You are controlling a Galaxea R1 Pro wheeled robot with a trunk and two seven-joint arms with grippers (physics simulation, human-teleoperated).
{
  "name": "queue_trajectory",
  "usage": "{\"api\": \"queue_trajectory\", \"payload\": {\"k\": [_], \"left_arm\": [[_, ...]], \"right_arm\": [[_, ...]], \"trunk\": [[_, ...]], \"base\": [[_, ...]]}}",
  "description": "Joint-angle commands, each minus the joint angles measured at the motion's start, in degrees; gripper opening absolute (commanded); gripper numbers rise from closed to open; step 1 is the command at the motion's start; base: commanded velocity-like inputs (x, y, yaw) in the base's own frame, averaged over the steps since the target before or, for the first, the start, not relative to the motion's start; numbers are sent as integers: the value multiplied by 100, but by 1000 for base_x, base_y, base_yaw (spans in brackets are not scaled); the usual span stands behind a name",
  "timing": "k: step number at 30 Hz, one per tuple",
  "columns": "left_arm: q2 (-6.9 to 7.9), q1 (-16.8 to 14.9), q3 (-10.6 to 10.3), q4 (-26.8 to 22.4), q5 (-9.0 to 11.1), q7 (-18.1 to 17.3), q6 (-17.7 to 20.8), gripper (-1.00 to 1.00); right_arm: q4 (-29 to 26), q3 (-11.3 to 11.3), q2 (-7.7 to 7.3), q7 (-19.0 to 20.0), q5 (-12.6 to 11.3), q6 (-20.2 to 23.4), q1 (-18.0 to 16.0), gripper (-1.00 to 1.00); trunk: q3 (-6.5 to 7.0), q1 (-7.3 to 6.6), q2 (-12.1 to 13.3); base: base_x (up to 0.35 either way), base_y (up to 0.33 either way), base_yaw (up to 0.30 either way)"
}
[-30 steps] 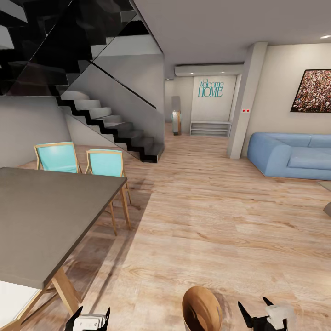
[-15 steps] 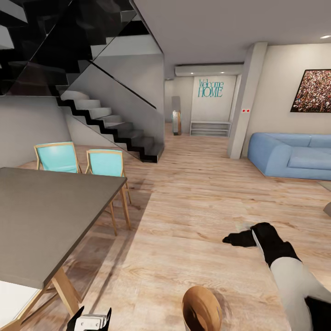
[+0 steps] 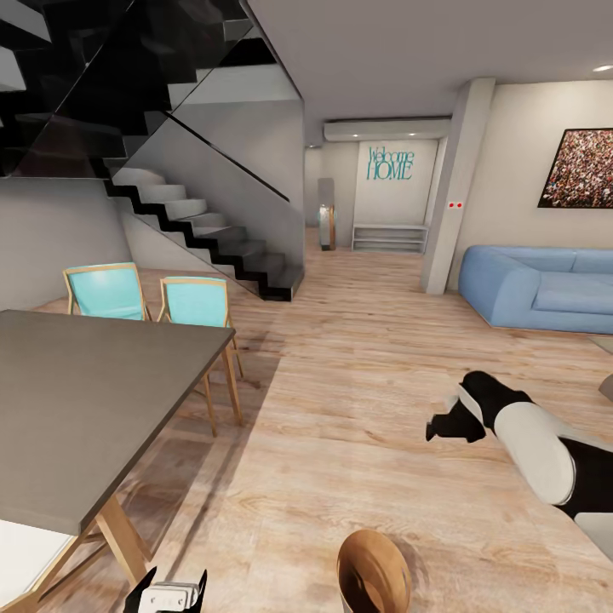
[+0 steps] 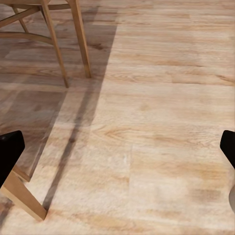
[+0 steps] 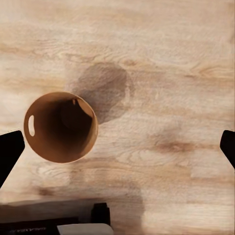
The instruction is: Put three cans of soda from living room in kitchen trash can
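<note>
Bin (image 5: 60,127) sits below spread right fingers (image 5: 11,154).

one tash can (image 3: 373,572), two turquoise chairs (image 3: 194,304), one grey table (image 3: 85,400), one blue sofa (image 3: 536,288)

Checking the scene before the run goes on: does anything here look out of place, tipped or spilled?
Nothing is spilled or tipped. The one odd placing is the trash can, which stands upright on the bare wood floor in the open room, near the grey table and blue sofa; its brown inside looks empty in the right wrist view.
</note>
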Motion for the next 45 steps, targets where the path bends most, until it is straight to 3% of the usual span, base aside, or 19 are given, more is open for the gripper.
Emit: {"api": "queue_trajectory", "payload": {"k": [1,5,20,45], "left_arm": [[0,0,0,1,-1,0,0,100],[0,1,2,1,-2,0,0,100],[0,4,-10,-26,6,-5,99,100],[0,0,-20,-16,2,-3,369,100]], "right_arm": [[63,0,-10,-7,2,11,-4,100],[204,0,-13,-13,3,14,-6,100],[337,8,158,-18,7,-295,61,100],[281,32,69,6,70,-503,301,100]], "trunk": [[0,0,0],[0,0,0],[-269,329,-602],[-718,879,-1604]], "base": [[0,0,0],[0,0,0],[0,0,0],[0,0,0]]}}
